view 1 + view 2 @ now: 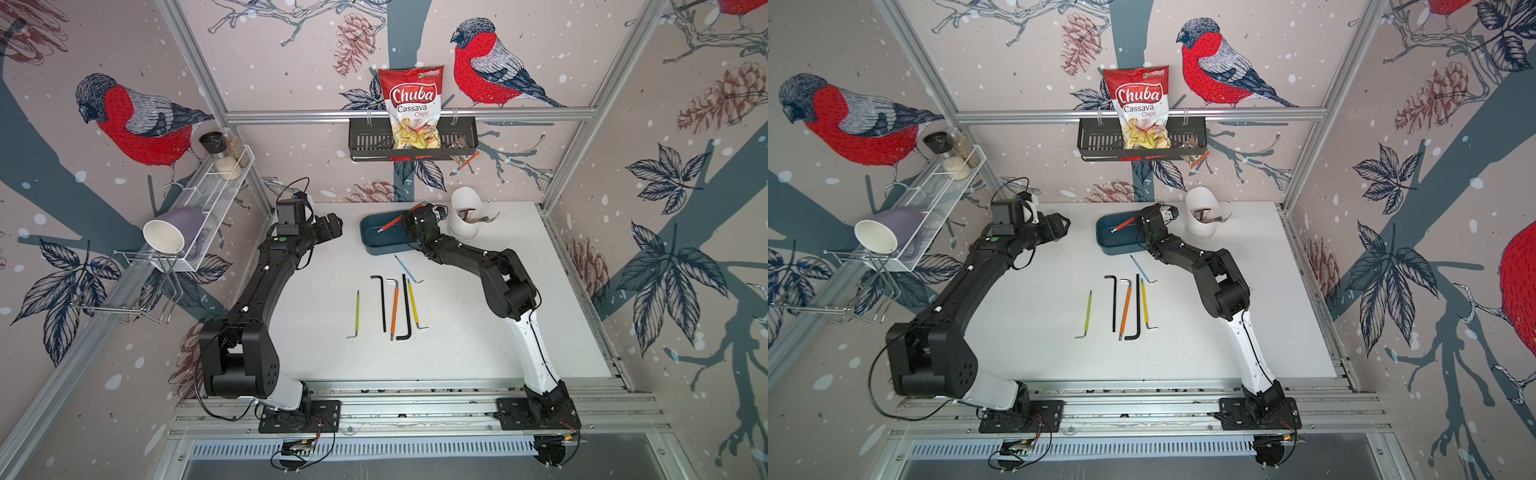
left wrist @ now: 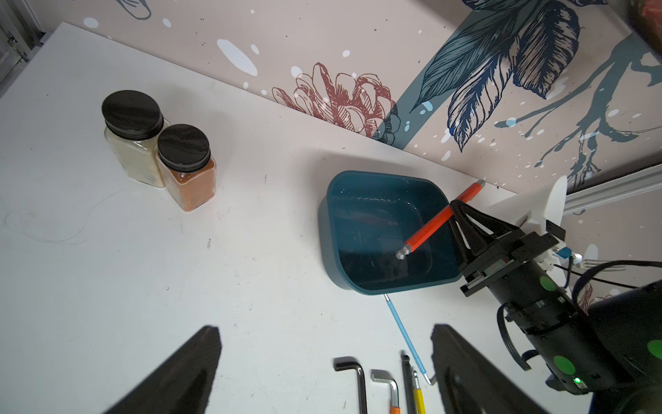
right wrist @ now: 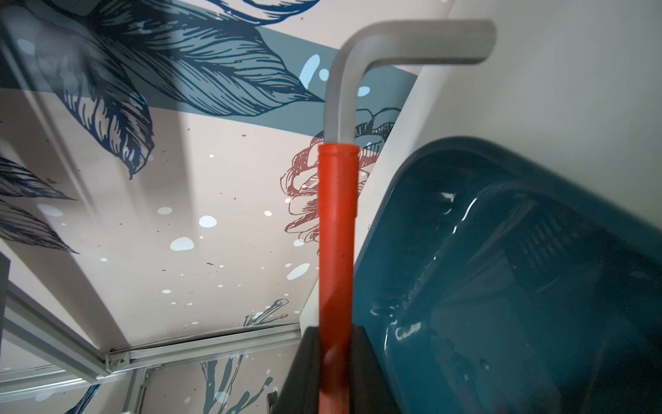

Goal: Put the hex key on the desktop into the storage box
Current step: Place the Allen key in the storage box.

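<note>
Currently right tool (image 2: 453, 208) clamps red hex key (image 2: 428, 227), tilted: one end low inside storage box (image 2: 324, 229), other end past its rim. Left tool (image 1: 337, 224) open, empty. Released now, key drops into storage box, stays there.

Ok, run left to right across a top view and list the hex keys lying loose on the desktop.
green hex key → thin black hex key → orange hex key → thick black hex key → yellow hex key. The light-blue hex key spans several, so it is skipped.
</note>
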Controlling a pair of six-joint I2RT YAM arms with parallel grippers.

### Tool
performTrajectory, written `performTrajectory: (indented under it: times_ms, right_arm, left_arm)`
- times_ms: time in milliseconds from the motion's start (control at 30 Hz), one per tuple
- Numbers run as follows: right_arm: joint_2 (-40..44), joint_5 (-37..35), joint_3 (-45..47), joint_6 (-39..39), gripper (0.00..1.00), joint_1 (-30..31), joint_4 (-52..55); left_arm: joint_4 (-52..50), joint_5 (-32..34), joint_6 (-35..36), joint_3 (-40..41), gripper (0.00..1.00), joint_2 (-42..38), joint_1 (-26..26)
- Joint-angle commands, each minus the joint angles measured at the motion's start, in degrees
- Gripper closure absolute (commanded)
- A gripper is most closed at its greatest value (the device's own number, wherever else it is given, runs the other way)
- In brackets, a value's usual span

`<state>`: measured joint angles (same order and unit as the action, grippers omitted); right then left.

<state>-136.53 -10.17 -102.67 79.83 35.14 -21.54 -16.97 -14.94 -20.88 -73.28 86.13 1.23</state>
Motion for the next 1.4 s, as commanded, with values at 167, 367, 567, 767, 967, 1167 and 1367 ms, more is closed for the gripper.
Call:
performTrajectory:
  times_ms: [167,367,567,767,967,1167,1367]
  right_arm:
    - [-4.1,-1.6,-7.2,0.4,0.96,1.2,1.9]
    - [-4.7,-2.1,-7.0,0.5,0.82,1.6,2.9]
    - [-4.5,-0.3,-5.6,0.0,0.61,2.0,1.9]
    - [-2.1,0.9,-4.1,-2.1,0.53,2.2,1.8]
    - [0.5,2.2,-2.6,-2.8,0.45,2.3,1.6]
    - [1.6,3.5,-1.8,-2.5,0.4,2.0,2.3]
    - [-0.1,4.1,-1.7,0.0,0.37,1.5,3.2]
  left_arm:
    - [2.0,-1.4,-0.2,0.1,0.05,-0.2,-0.2]
    - [1.9,-1.6,-0.3,0.1,0.05,-0.2,-0.3]
    - [1.9,-2.0,-0.3,0.1,0.05,0.1,-0.3]
    - [1.9,-1.7,-0.3,0.1,0.05,0.4,-0.4]
    - [1.7,-1.3,-0.2,-0.1,0.05,0.9,-0.4]
    - [1.2,-1.4,-0.1,-0.3,0.04,1.5,-0.4]
    - [1.1,-0.9,0.1,-0.4,0.05,1.6,-0.4]
